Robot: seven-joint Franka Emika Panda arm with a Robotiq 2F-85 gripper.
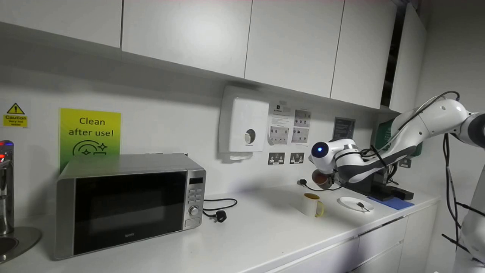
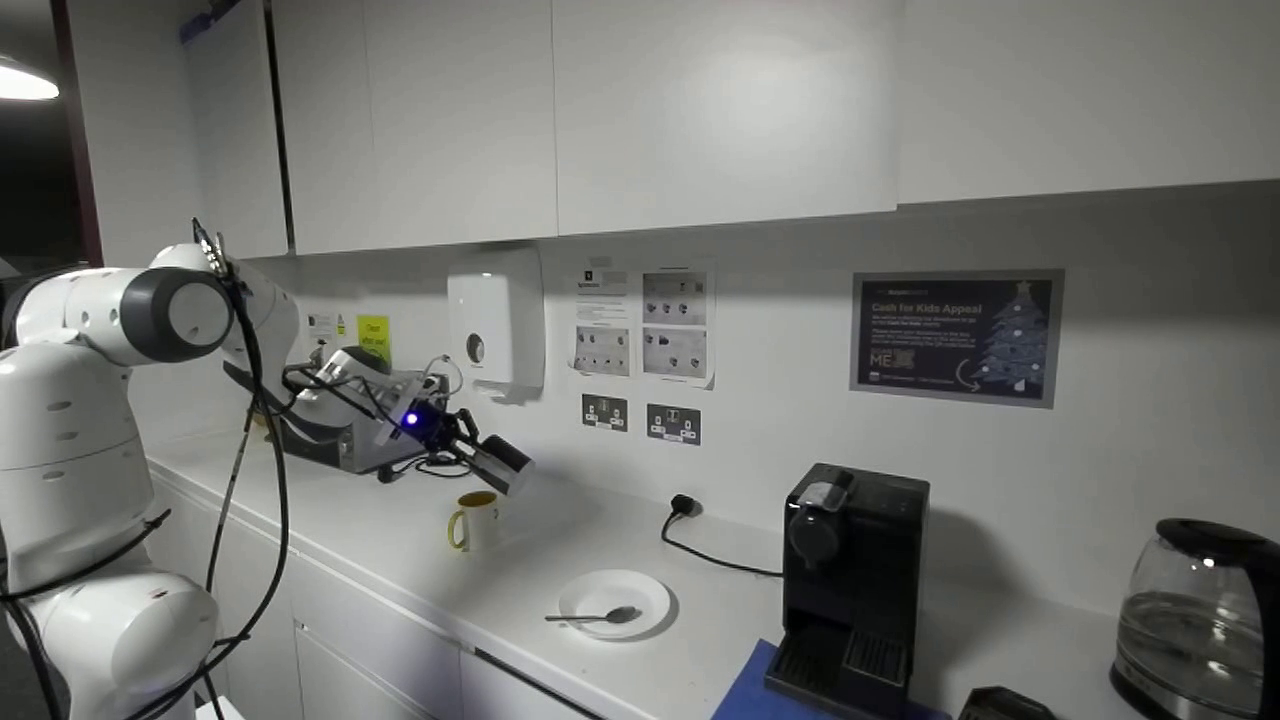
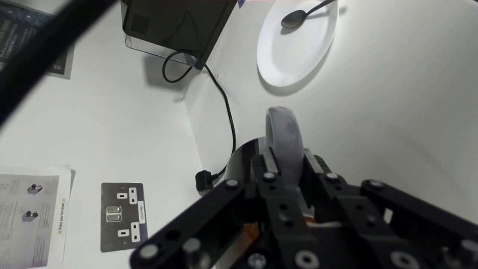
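Microwave (image 1: 130,212): left end, door closed; black plug (image 1: 221,216) loose beside it on the counter (image 1: 242,239).
Towel dispenser (image 1: 244,121): wall-mounted, well apart from the work.
Yellow-handled mug (image 1: 310,206): upright on the counter, not held; contents not visible from where I stand.
Black-and-grey mug (image 2: 500,463): held off the counter, tipped well away from upright, higher than the yellow-handled mug and near it; directly above or not, I cannot determine.
Handle (image 3: 286,138): gripper (image 3: 291,161) narrow upon it, jaws bearing on both sides. Step in hand, as I judge it: holding this mug aloft at a tilt. No liquid seen leaving it.
Gap between the mugs: next move calls, in my opinion, for a firm pinch, slow wrist rotation and clearance from the standing mug.
Plate (image 2: 630,587): spoon (image 2: 620,614) in it, its stem overhanging the rim.
Coffee machine (image 2: 865,580): black, partly over a blue mat (image 2: 745,690).
Glass kettle (image 2: 1185,620): right end, partly filled.
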